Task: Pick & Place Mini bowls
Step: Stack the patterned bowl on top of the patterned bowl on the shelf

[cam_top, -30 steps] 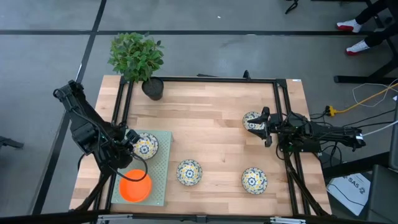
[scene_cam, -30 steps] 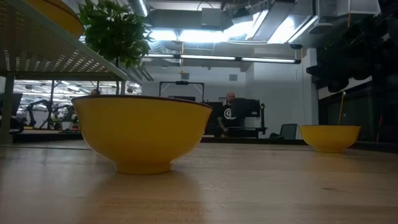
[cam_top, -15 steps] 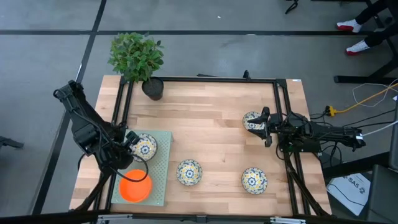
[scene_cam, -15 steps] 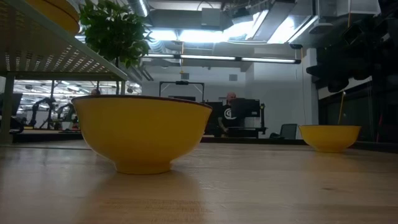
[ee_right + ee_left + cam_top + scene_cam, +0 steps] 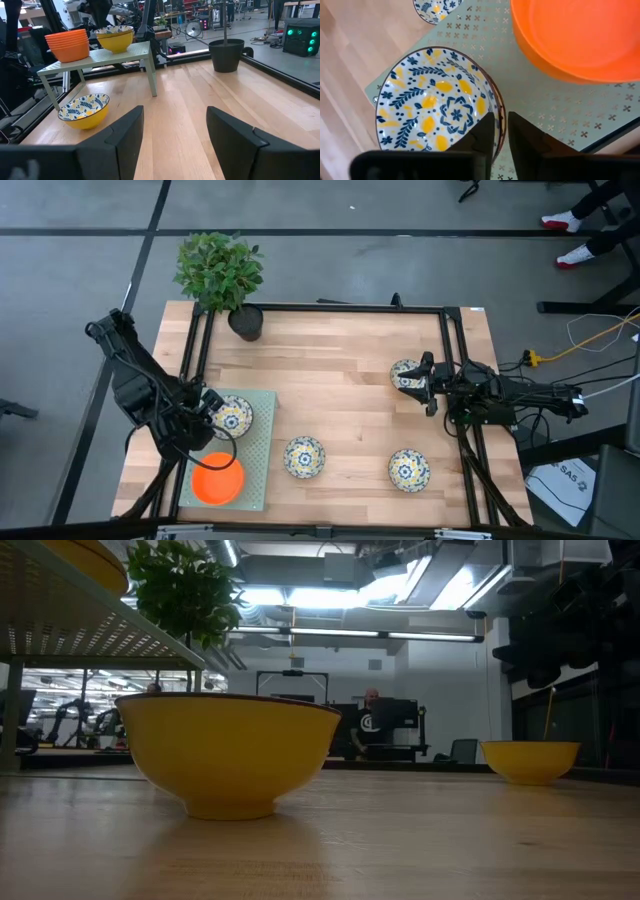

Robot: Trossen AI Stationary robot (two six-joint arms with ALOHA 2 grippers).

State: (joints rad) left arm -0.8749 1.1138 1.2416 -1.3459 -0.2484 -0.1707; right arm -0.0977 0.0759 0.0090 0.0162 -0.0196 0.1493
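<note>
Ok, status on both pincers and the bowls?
Left pincer straddling floral bowl rim on shelf. Right pincer open, idle. Three floral bowls on table.

Five floral mini bowls (image 5: pixel 304 457) and orange ones (image 5: pixel 217 480) (stacked) sit upright.

1. Raised shelf (image 5: pixel 258 442) at lower left of the table (image 5: pixel 340 370) in the high view.
2. On the shelf: stack of plain bowls (image 5: pixel 217 479) nearer the bottom edge, two nested patterned bowls (image 5: pixel 233 416) just above it.
3. Left gripper (image 5: pixel 207 402) at those patterned bowls' left rim, one finger inside, one outside.
4. Plant pot (image 5: pixel 245 321) at upper left of the table.
5. Lower centre: third patterned bowl (image 5: pixel 304 457); lower right: fourth (image 5: pixel 408 469).
6. Right of centre: fifth bowl (image 5: pixel 405 374), below the right gripper (image 5: pixel 428 385).
</note>
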